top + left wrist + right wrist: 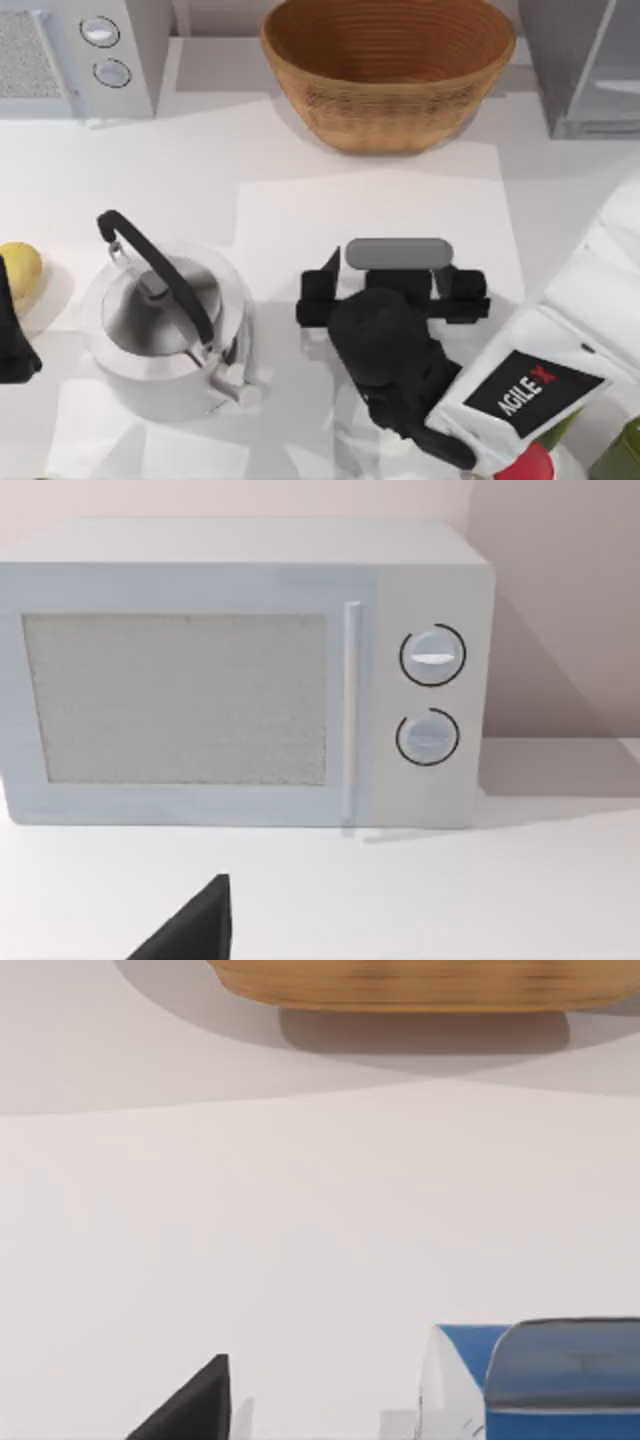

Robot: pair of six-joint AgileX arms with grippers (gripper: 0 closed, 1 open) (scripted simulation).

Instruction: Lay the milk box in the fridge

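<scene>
My right tool [395, 262] hangs over the counter [150, 180] middle, with the milk box [480, 1380] beside one finger [195, 1405]; its opening I cannot tell.

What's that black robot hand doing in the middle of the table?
The right tool is low over the middle of the table, between the kettle and the fridge, right by the blue milk box. It hasn't lifted it yet. The left tool waits at the table's left edge.

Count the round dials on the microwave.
2. Both sit on the microwave front panel, beside the door handle: the upper dial and the lower dial directly beneath it.
</scene>
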